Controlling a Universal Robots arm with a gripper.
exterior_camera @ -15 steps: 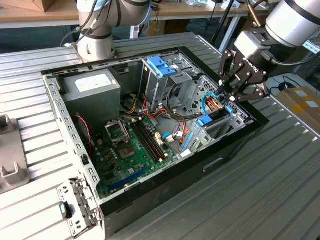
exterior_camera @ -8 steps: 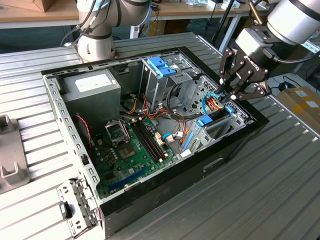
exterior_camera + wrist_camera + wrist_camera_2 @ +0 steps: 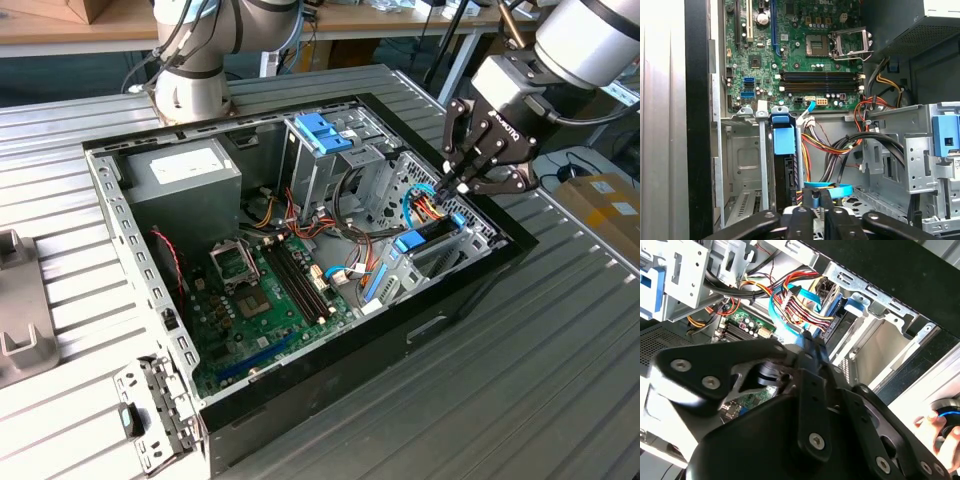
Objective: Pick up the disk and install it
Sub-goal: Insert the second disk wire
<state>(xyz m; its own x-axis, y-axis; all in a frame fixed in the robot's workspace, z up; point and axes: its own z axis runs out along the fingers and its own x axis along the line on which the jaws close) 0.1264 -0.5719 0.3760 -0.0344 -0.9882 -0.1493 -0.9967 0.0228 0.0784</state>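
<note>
Looking at the disk (image 3: 788,172) stood on edge in the narrow bay slot at the end of the black case (image 3: 470,290), on the exterior view's right. Reads as a thin dark slab from the first wrist view, with a connector strip along the exposed edge. Capped by a light-blue plastic tab (image 3: 784,139) at the end nearest the motherboard (image 3: 805,55), with a pale blue rail running down the long side. Flanked by silver cage walls on both sides. Appears down in the slot, not loose on the table (image 3: 560,380).

Hovering the gripper (image 3: 463,183) just above that same bay, tips pointed down into the case. Fingers drawn nearly together, only a thin gap left, and no hold on the disk. Can't tell whether the flat blue cable (image 3: 832,189) looping across the tips is nipped or just lying against them.

Also noting a red, yellow and orange wire bundle (image 3: 815,145) right beside the disk. Across the case, spotting the chunky blue latch (image 3: 322,132) on the silver drive cage, well apart from the gripper, and the grey power supply box (image 3: 185,175) in the far corner. Catching a person's hand (image 3: 945,437) at the edge of the second wrist view, outside the case.
</note>
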